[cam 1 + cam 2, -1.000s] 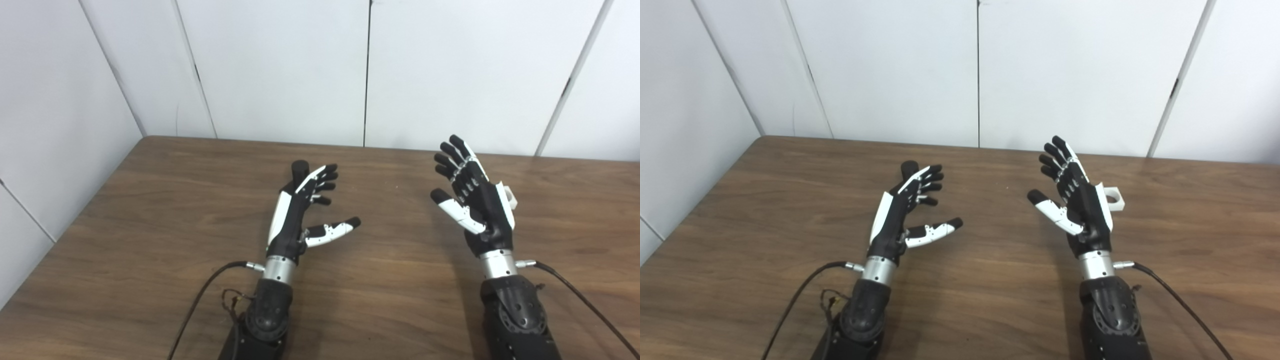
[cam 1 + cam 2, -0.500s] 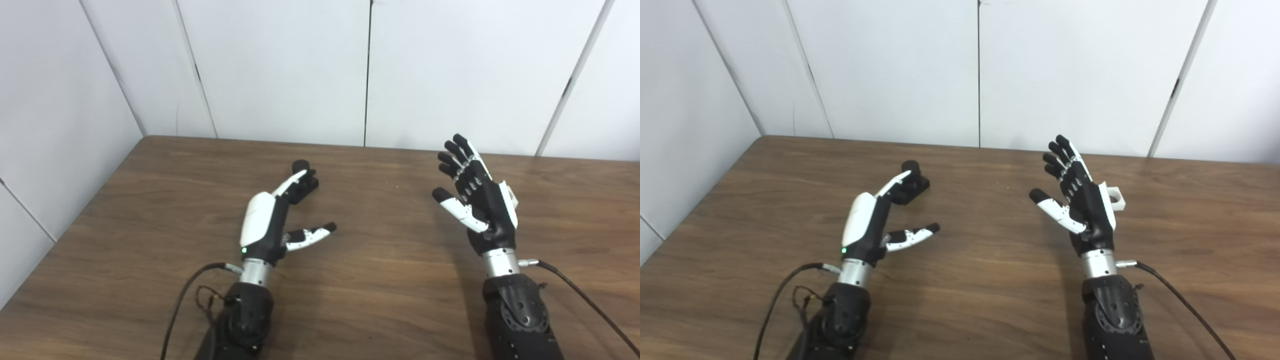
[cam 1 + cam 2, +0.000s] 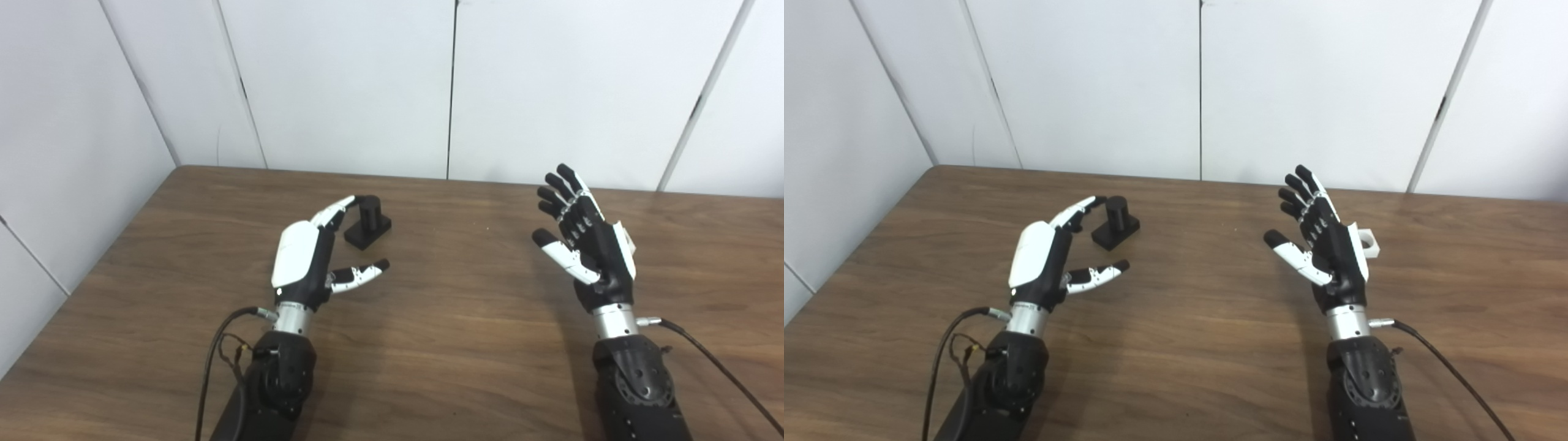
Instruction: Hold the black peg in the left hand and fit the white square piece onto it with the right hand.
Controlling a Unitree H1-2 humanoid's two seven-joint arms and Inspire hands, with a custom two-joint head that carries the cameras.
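The black peg (image 3: 368, 220), a short cylinder on a square black base, stands upright on the wooden table (image 3: 453, 343). My left hand (image 3: 306, 257) is open just left of it, back turned up, fingertips close beside the peg's top, thumb spread toward the right. The white square piece (image 3: 1368, 241) with a round hole lies on the table behind my right hand (image 3: 1323, 245), mostly hidden by it in the left eye view. My right hand is open and raised, palm facing left, holding nothing.
White wall panels (image 3: 343, 79) close off the table's far and left edges. A cable (image 3: 214, 361) trails from the left wrist and another cable (image 3: 1445, 367) from the right wrist across the near table.
My left hand has rolled from palm facing right to back up and shifted left, uncovering the peg and its base. The right hand has barely moved.
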